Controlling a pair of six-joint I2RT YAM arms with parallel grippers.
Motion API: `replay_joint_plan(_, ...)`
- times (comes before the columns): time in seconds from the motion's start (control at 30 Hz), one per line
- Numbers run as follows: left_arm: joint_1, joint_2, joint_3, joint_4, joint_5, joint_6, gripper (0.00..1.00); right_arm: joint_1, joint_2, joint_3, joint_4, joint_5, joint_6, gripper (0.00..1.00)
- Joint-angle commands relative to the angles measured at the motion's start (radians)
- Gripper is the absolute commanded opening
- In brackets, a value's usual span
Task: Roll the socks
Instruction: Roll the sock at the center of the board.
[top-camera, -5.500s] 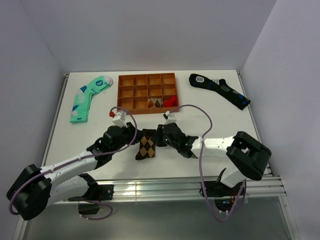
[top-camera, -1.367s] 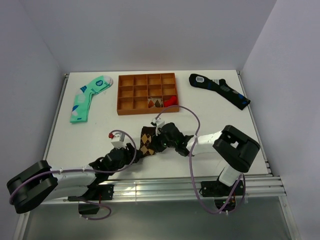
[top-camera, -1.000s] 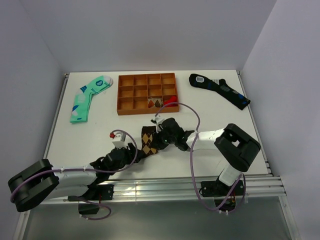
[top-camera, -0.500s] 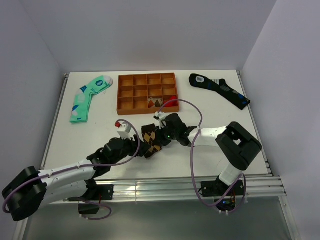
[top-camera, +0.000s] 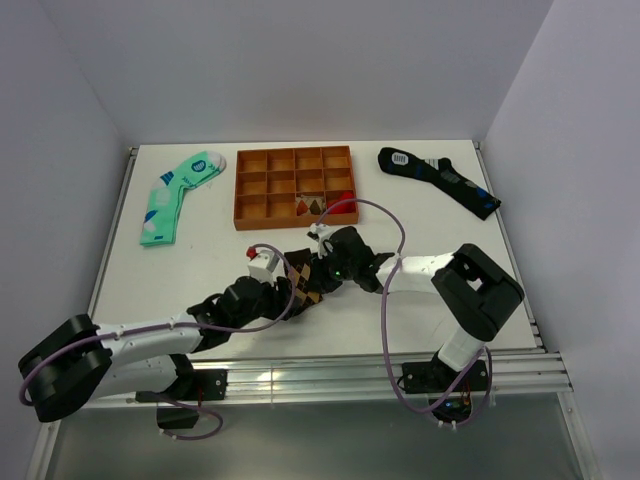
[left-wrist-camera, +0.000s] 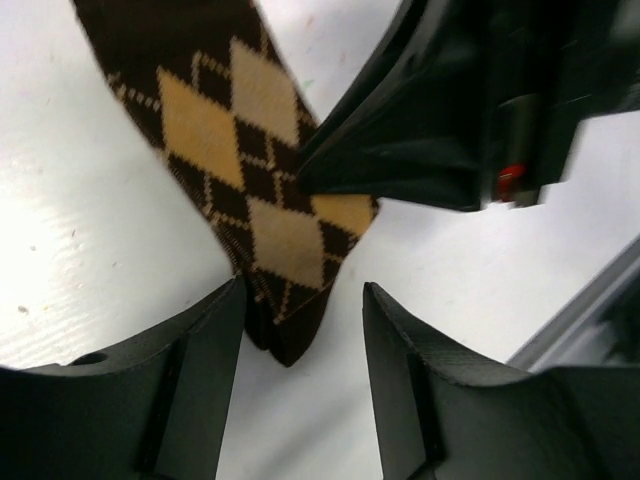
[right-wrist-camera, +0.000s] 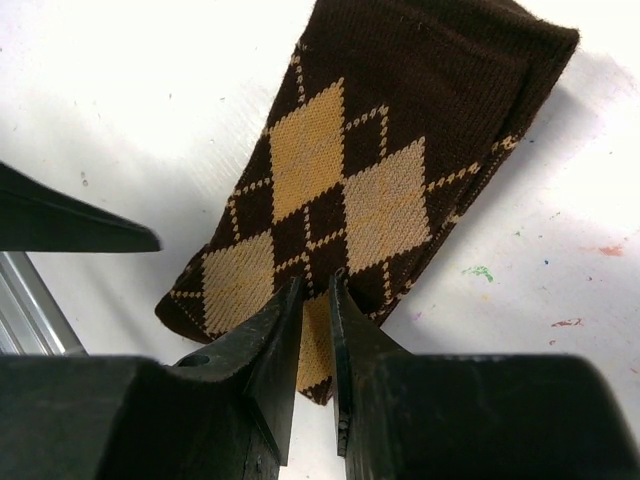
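Right end effector (right-wrist-camera: 316, 290) pinches an edge of the socks (right-wrist-camera: 350, 180) between almost closed fingers, and the left end effector (left-wrist-camera: 302, 295) stands half open astride their dark end. Beneath them the white tabletop (top-camera: 455, 250) carries an orange compartment tray (top-camera: 295, 186) at the back. The argyle socks lie flat near its middle, just in front of that tray.

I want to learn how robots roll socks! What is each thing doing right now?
brown argyle socks: lying flat, not rolled yet.
right gripper: shut, pinching the socks' fabric.
left gripper: open, straddling the socks' end.
mint-green sock: lying flat, untouched.
black-navy sock: lying flat, untouched.
tray: upright, small items in a few compartments.
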Motion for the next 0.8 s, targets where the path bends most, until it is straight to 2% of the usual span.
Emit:
replay_joint_plan(0.0, -0.017, 0.034, 0.048, -0.008, -0.088, -0.008, 0.55, -0.004, -0.042, 0.023, 0.022, -0.021, 0.021, 0.24)
replay_joint_plan(0.13, -0.019, -0.016, -0.015, 0.001, -0.126, -0.059, 0.58, 0.001, -0.052, 0.009, 0.021, 0.008, 0.027, 0.24)
replay_joint_plan(0.27, -0.019, -0.001, -0.008, -0.005, -0.103, -0.048, 0.63, 0.001, -0.046, 0.020, 0.005, 0.016, 0.028, 0.23)
replay_joint_plan(0.6, -0.019, 0.094, 0.006, 0.035, -0.125, -0.083, 0.59, 0.002, -0.046, 0.014, 0.008, 0.016, 0.038, 0.20)
replay_joint_plan(0.77, -0.019, 0.140, 0.005, 0.081, -0.080, -0.086, 0.58, 0.004, -0.039, 0.020, 0.002, 0.024, 0.038, 0.20)
